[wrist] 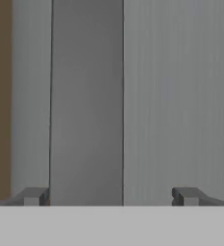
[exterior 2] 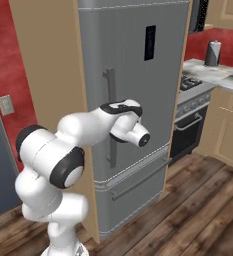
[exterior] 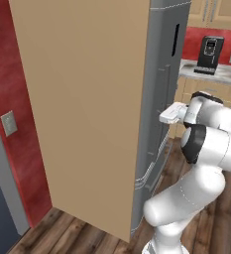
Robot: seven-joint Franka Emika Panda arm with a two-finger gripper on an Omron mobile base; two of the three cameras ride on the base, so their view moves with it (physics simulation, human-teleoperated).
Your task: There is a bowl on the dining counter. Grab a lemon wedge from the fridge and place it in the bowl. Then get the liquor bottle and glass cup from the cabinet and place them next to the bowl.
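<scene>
Fridge (exterior 2: 133,75): tall, grey, door closed, set in a tan wood surround. Vertical bar handle (wrist: 87,101): stands between the fingertips (wrist: 34,196) of the gripper (wrist: 111,197). Jaws: spread wide, apparently not yet touching the bar; contact hard to judge.

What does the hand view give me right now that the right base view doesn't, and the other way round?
Hand view alone: the tool open, one fingertip just left of the bar handle, the other well to its right, so the bar sits off-centre between them. Right base view alone: the shut fridge whole, with its lower drawer, the stove beside it and the arm reaching in. Shared: the grey door and the vertical bar handle.
</scene>
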